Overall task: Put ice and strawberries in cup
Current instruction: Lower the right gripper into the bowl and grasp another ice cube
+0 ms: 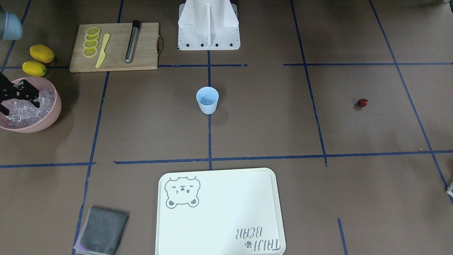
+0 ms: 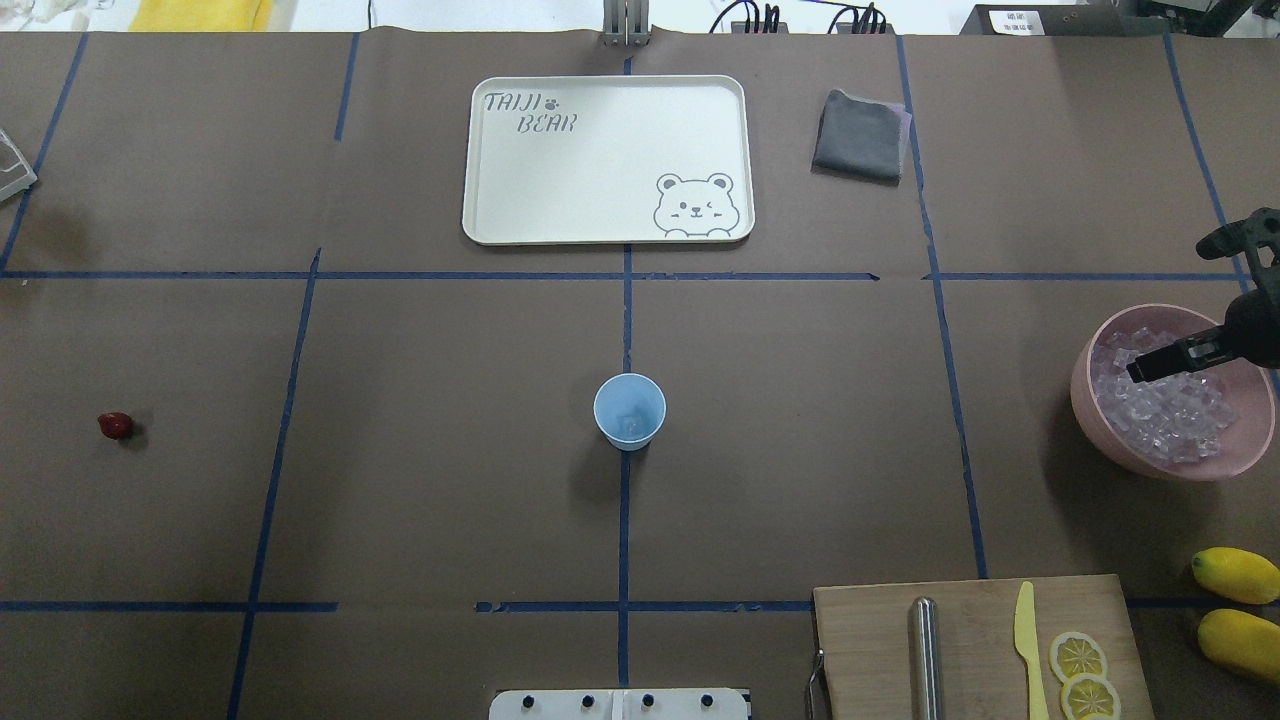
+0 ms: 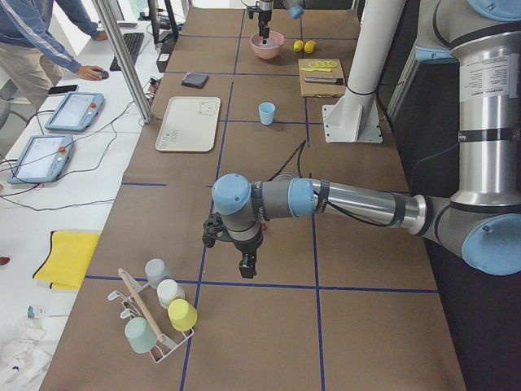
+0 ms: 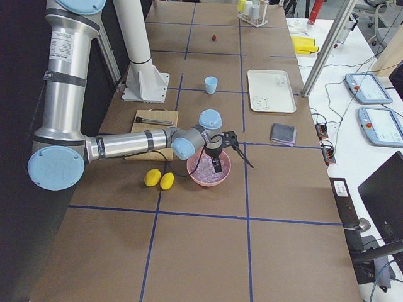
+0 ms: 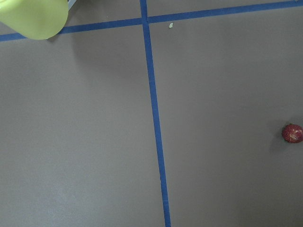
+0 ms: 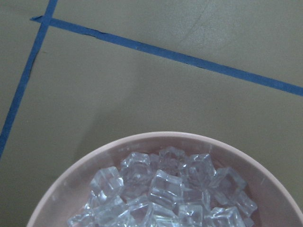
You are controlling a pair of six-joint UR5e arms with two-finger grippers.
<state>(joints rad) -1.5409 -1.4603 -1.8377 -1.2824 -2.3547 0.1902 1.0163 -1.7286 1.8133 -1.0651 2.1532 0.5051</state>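
1. My right gripper [image 2: 1170, 310] hangs over the pink bowl [image 2: 1080, 390] at the right end of the table [image 2: 400, 450]. Its jaws are spread wide with nothing between them. One finger reaches over the ice and the other sits past the bowl's far rim.
2. The ice [image 6: 161, 189] is heaped in that bowl as clear cubes. The right wrist view looks straight down on them.
3. The cup [image 2: 629, 410] stands upright mid-table on a blue tape line, well apart from the bowl. I see a faint glint inside it and cannot tell what it is.
4. The strawberry [image 2: 115, 425] lies alone on the table, far to my left of the cup. The left wrist view catches it at its right edge.
5. My left gripper [image 3: 247, 267] hovers above the table's left end, near a rack of cups [image 3: 155, 326]. Only the side view shows it, and its jaws stand wide open.
6. A white tray [image 2: 480, 160] lies beyond the cup, with a grey cloth [image 2: 858, 135] beside it. A cutting board [image 2: 870, 640] near the robot's base carries lemon slices [image 2: 1078, 657], a yellow knife [image 2: 1028, 640] and a metal rod [image 2: 925, 660]. Two whole lemons [image 2: 1235, 575] lie beside the board.
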